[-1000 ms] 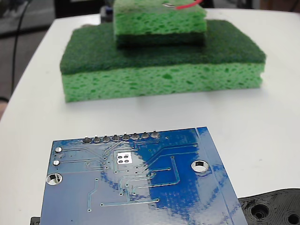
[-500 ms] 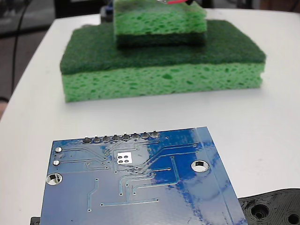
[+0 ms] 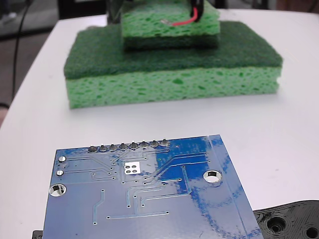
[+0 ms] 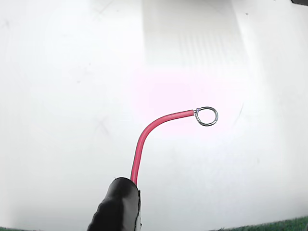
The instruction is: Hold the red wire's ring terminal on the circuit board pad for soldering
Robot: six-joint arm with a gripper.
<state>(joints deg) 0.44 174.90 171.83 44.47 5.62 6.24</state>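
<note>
Red wire (image 4: 144,139) curves from black sleeve (image 4: 117,206), ring terminal (image 4: 207,116) in air over white bench (image 4: 57,96). Fixed view: wire before stacked green sponges (image 3: 169,74), well apart from circuit board (image 3: 149,194), pad (image 3: 132,168) bare. Pincer state: cannot tell.

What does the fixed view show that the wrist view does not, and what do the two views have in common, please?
Only the fixed view shows the blue circuit board with its silver pad, the stacked green sponges and a black plastic part. Only the wrist view shows the ring terminal clearly, and the black sleeve at the wire's other end. Both show the red wire, far from the board.
</note>
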